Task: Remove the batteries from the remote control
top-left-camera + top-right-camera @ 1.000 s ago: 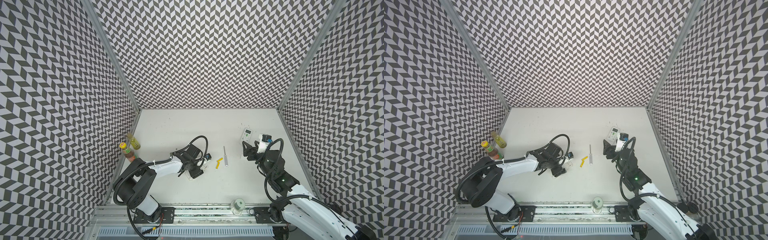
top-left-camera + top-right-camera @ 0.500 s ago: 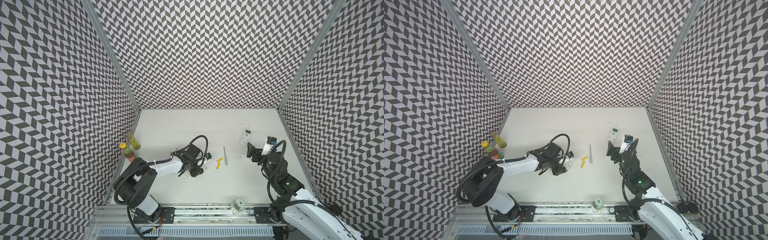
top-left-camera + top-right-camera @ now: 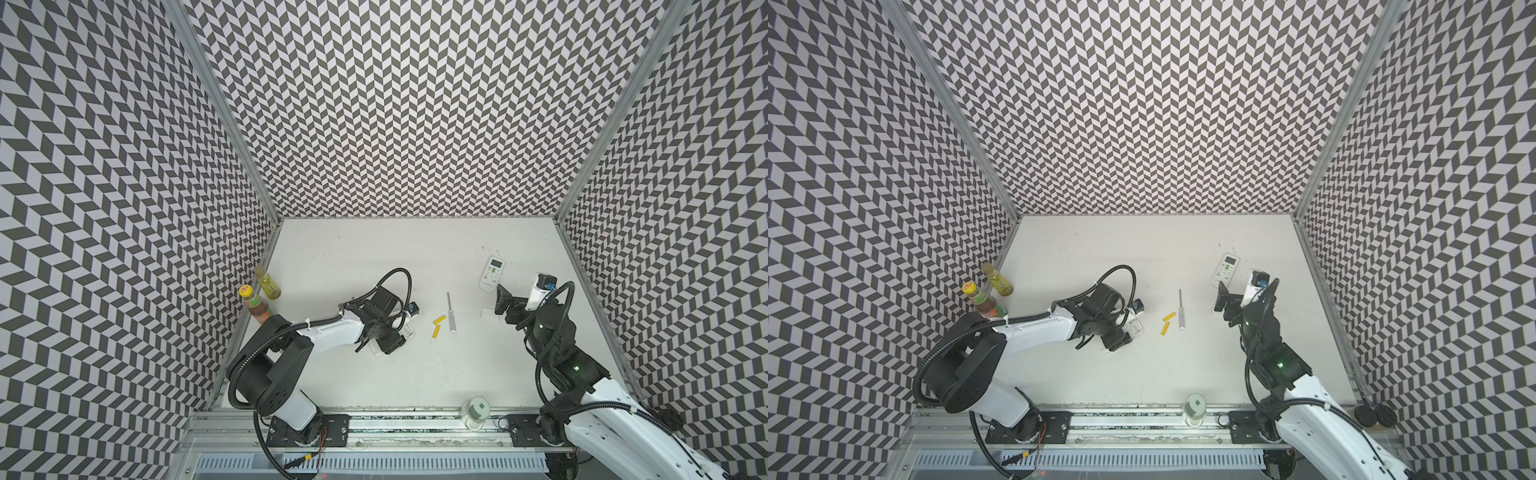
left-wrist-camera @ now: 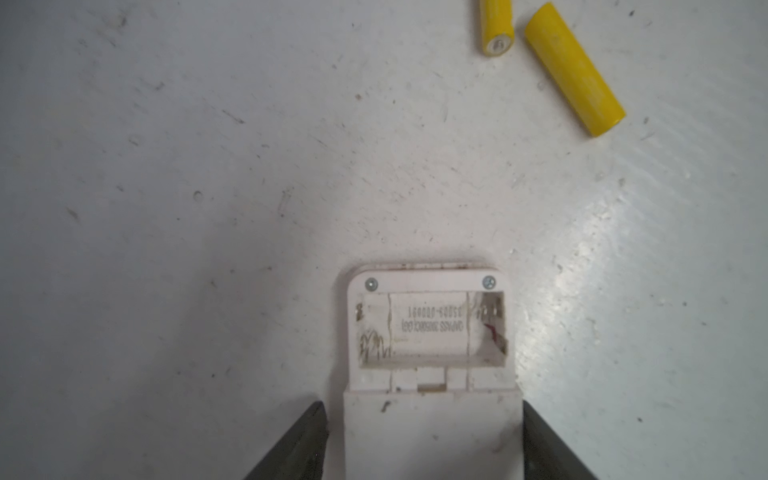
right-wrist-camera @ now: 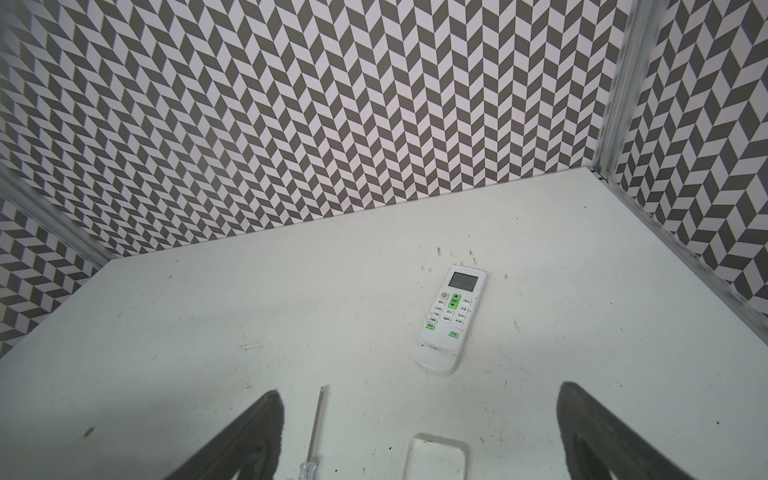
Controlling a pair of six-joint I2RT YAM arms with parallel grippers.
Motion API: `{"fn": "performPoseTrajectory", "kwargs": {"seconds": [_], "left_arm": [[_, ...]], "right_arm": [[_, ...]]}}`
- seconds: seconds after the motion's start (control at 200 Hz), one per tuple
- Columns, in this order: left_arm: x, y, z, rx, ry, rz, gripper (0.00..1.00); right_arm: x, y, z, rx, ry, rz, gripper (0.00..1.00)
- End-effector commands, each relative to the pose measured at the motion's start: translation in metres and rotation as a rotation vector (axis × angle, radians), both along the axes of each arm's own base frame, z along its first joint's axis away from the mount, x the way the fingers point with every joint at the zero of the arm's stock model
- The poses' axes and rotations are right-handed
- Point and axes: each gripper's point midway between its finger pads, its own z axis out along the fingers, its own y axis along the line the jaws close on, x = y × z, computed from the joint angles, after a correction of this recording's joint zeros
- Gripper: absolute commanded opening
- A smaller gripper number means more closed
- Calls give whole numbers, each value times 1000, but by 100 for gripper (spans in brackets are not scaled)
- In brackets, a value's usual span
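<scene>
1. The left pincer [image 4: 423, 411] straddles the tail of a white remote [image 4: 432, 436] lying face down on the counter [image 4: 166, 166]. One finger touches its edge and the other shows a sliver of shadow, so I cannot tell whether it clamps or merely brackets.
2. The remote's battery compartment [image 4: 430, 328] is open and bare. Two yellow batteries [image 4: 573, 68] lie loose on the counter near its end, well apart from it, with nothing holding them.
3. The right pincer [image 5: 419, 392] is spread wide and empty, above a clear cover [image 5: 435, 457], with a screwdriver [image 5: 318, 424] beside it.
4. Beyond it a second remote [image 5: 451, 318] lies face up. Its back is hidden and no black cells show anywhere, so it is probably not unloaded yet.
5. Risks:
   - A half-closed left hold could let the white remote pivot or skid into the yellow cells and roll them away.
   - The flat second remote offers little edge, so fingers may slide over it.
   - A low approach could knock the cover or the screwdriver.
</scene>
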Motion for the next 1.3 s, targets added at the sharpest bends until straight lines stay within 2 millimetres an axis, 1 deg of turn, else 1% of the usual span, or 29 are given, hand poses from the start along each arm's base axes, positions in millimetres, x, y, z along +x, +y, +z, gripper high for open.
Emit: {"fn": "performPoseTrajectory", "kwargs": {"seconds": [0.0, 0.055, 0.12, 0.185, 0.28, 0.361, 0.436, 0.511, 0.556, 0.601, 0.641, 0.706, 0.766, 0.841, 0.906, 1.002, 1.192, 1.292], "left_arm": [[-10, 10, -7, 37, 76, 34, 63], [-9, 10, -6, 37, 79, 38, 59], [-8, 10, -5, 27, 78, 52, 51], [-8, 9, -6, 21, 79, 52, 47], [3, 10, 2, 20, 48, 78, 44], [17, 16, 12, -6, 9, 123, 40], [28, 23, 17, -30, -28, 162, 40], [40, 32, 22, -28, -67, 202, 43], [49, 38, 28, -33, -99, 233, 46], [60, 44, 34, -45, -132, 269, 46], [70, 51, 37, -50, -163, 307, 43], [86, 63, 42, -52, -205, 369, 42], [100, 74, 46, -56, -222, 423, 37], [122, 100, 52, -79, -223, 561, 36], [133, 121, 53, -104, -223, 659, 33], [141, 147, 54, -128, -223, 766, 33], [143, 188, 51, -94, -262, 884, 33], [147, 210, 47, -78, -241, 960, 33]], "right_arm": [[3, -2, 15, 23, -54, -12, 100], [3, -3, 15, 17, -45, -17, 100], [3, -2, 16, 19, -46, -13, 99], [3, 0, 16, 23, -53, -1, 100], [3, 0, 14, 20, -44, -2, 99], [3, 0, 15, 21, -42, 0, 99], [3, 1, 15, 25, -51, 8, 100], [3, 1, 13, 21, -44, 5, 99], [4, 1, 13, 16, -37, 1, 100], [4, 1, 13, 14, -32, 2, 100], [4, 1, 13, 18, -34, 4, 100], [4, 2, 12, 22, -38, 6, 100], [5, 1, 9, 18, -28, 0, 100], [6, 1, 6, 10, -7, -4, 100], [7, 2, 5, 9, -1, -2, 100], [8, 3, 3, 16, 0, 1, 99], [10, 3, -1, 20, 16, -4, 100], [11, 2, -3, 19, 23, -12, 100]]}}
